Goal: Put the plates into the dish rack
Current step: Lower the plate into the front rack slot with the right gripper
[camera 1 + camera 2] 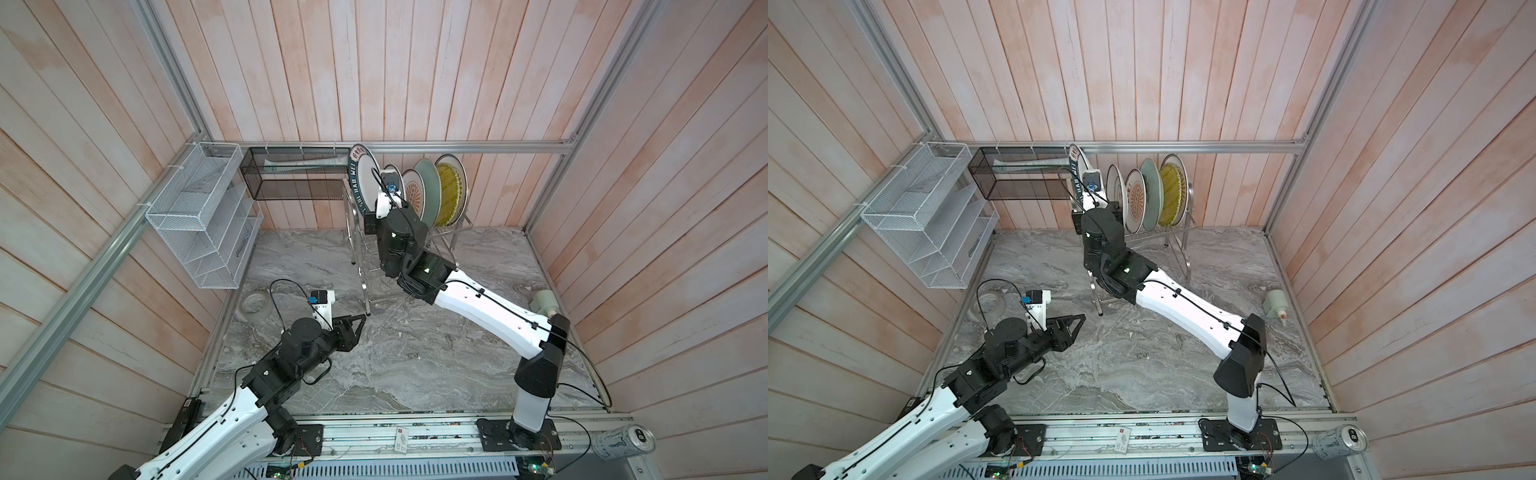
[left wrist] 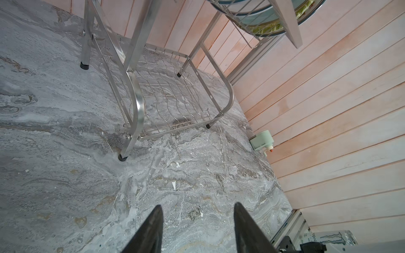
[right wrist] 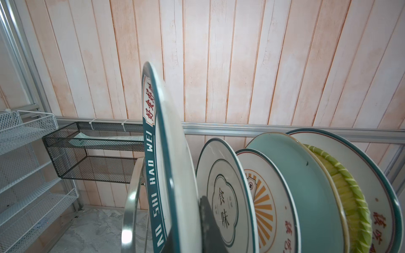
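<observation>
In both top views the right arm (image 1: pixel 478 299) (image 1: pixel 1183 303) stretches from the near right rail to the far middle of the desk (image 1: pixel 415 365) (image 1: pixel 1142 365), wrist raised at the left end of the dish rack (image 1: pixel 365 286) (image 1: pixel 1185 249). The right jaws are clamped on the lettered plate (image 1: pixel 365 178) (image 1: pixel 1076 166), which stands on edge, taller than its neighbours. Whether its lower rim sits in the rack I cannot tell. The left arm (image 1: pixel 216 428) (image 1: pixel 913 424) lies low over the near left of the desk. The left jaws are parted, gripping nothing, and point toward the rack.

Five more plates (image 1: pixel 428 187) (image 1: pixel 1150 195) stand on edge in the upper tier, right of the held one, making six in all. One tape roll (image 1: pixel 254 306) (image 1: pixel 990 305) lies at the left, one pale green bottle (image 1: pixel 544 305) (image 1: pixel 1277 305) sits by the right wall, and one can (image 1: pixel 623 442) (image 1: pixel 1341 442) lies on the near rail. A white mesh organizer (image 1: pixel 195 216) (image 1: pixel 921 220) hangs on the left wall. A black mesh basket (image 1: pixel 291 187) (image 1: pixel 1017 187) on the far wall holds something pale and flat.

In the left wrist view the left jaws show as two dark tips set apart over bare desk (image 2: pixel 65 153). Beyond them are the rack (image 2: pixel 135 105), the bottle (image 2: pixel 262 142) and the can (image 2: pixel 328 237).

In the right wrist view one dark jaw lies against the lettered plate's (image 3: pixel 173 153) white face, beside the rack's arch (image 3: pixel 129 208). To its right stand the cloud plate (image 3: pixel 221 192), sunburst plate (image 3: pixel 267 197), pale green plate (image 3: pixel 295 175), yellow plate (image 3: pixel 350 197) and a red-lettered white plate (image 3: pixel 377 175).
</observation>
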You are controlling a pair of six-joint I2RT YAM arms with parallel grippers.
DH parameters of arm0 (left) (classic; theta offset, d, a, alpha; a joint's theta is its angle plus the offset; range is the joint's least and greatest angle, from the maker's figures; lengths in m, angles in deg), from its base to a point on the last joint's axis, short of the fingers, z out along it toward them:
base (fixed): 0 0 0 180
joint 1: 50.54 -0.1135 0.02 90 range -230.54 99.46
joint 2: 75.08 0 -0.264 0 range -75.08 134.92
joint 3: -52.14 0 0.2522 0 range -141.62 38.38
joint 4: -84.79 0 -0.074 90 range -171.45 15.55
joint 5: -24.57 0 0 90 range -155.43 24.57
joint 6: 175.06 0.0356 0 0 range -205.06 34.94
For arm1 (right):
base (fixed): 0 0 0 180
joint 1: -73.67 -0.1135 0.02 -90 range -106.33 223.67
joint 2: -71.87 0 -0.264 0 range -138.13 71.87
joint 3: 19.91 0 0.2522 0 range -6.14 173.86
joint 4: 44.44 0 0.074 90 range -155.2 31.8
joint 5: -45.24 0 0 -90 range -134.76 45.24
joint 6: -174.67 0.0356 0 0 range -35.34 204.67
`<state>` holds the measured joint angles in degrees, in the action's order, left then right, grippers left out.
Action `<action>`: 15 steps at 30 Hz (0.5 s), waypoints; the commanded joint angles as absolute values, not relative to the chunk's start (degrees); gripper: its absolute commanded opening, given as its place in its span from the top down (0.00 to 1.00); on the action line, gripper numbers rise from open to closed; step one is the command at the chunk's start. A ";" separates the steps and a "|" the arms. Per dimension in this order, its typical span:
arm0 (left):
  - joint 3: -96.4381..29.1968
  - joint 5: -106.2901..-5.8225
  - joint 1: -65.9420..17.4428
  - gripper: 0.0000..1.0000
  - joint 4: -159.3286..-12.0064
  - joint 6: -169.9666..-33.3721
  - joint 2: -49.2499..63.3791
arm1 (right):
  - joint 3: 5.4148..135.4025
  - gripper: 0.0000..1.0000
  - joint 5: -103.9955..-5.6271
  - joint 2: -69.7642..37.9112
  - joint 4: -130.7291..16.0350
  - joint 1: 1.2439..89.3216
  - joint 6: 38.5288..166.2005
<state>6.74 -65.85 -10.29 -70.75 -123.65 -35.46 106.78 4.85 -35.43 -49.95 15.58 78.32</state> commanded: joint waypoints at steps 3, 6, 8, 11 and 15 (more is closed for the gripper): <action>5.60 -65.95 -10.18 0.47 -69.56 -123.03 -36.54 | 111.85 1.00 7.29 -37.69 -50.57 15.31 76.74; 5.72 -66.28 -10.15 0.47 -69.23 -122.86 -36.81 | 113.00 1.00 8.15 -38.94 -50.79 15.39 76.24; 5.71 -66.32 -10.12 0.47 -69.14 -122.75 -36.79 | 113.76 1.00 8.89 -39.64 -51.06 15.55 75.76; 5.76 -66.31 -10.18 0.47 -69.14 -122.76 -36.81 | 114.93 1.00 9.63 -40.83 -51.99 15.88 75.59; 5.77 -66.31 -10.16 0.47 -69.25 -122.69 -36.71 | 115.45 1.00 10.17 -41.72 -52.59 16.51 75.85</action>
<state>6.74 -65.88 -10.29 -70.20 -123.63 -36.27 112.97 8.26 -40.98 -53.75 15.82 76.02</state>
